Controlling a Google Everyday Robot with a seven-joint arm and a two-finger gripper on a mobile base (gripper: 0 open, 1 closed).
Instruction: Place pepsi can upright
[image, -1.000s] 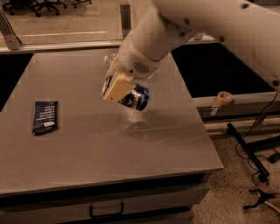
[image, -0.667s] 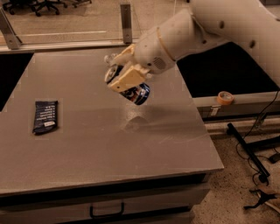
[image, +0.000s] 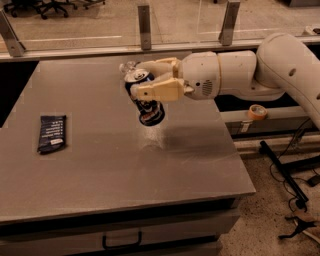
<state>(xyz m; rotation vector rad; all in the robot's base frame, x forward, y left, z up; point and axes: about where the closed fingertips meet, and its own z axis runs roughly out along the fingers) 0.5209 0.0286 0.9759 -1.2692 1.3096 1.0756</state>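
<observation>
The pepsi can (image: 148, 107), dark blue with a silver top, is held in the air above the middle of the grey table (image: 110, 170), tilted with its top up and to the left. My gripper (image: 145, 82) comes in from the right and is shut on the can, with one cream finger (image: 155, 91) across its front and the other behind it. A shadow lies on the table below the can.
A flat dark snack wrapper (image: 51, 133) lies at the table's left side. A clear plastic bottle (image: 127, 66) shows partly behind the gripper. A roll of tape (image: 257, 111) sits on a ledge at the right. Cables and a stand lie on the floor right.
The arm has swung so the gripper now reaches in level from the right. The can has turned from roughly on its side toward more upright and remains held above the table.
</observation>
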